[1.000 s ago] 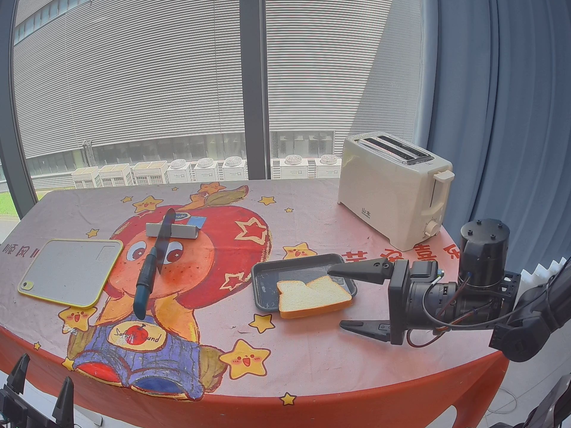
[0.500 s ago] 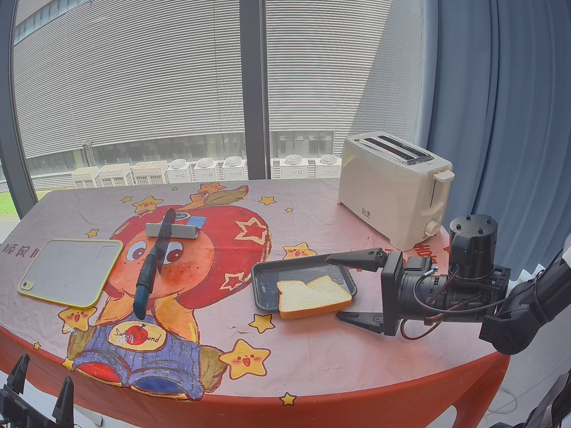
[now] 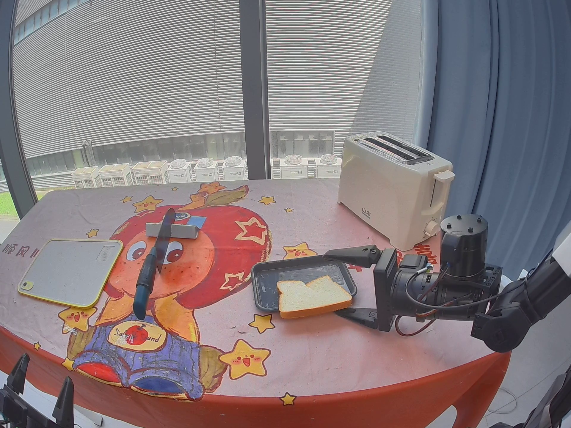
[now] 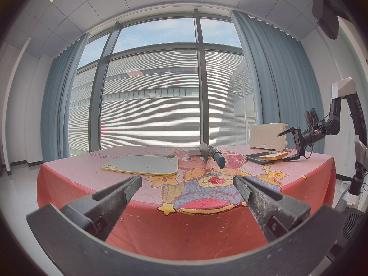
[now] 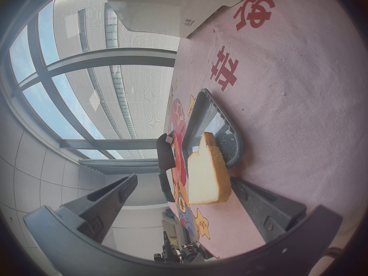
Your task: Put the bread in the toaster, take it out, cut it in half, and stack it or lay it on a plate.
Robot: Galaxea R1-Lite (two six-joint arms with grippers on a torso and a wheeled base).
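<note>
The bread (image 3: pixel 312 296) on the tray is not picked up. The wide-open right gripper (image 3: pixel 332 284) should squeeze it next

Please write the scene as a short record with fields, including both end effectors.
bread: lies across the tray's near rim, ungrasped
tray: on the table, before the toaster
toaster: right rear, slots empty
knife: blade propped on a grey block
cutting board: left side
right end effector: open, at the bread's right end
left end effector: open, below the table's near edge
</note>
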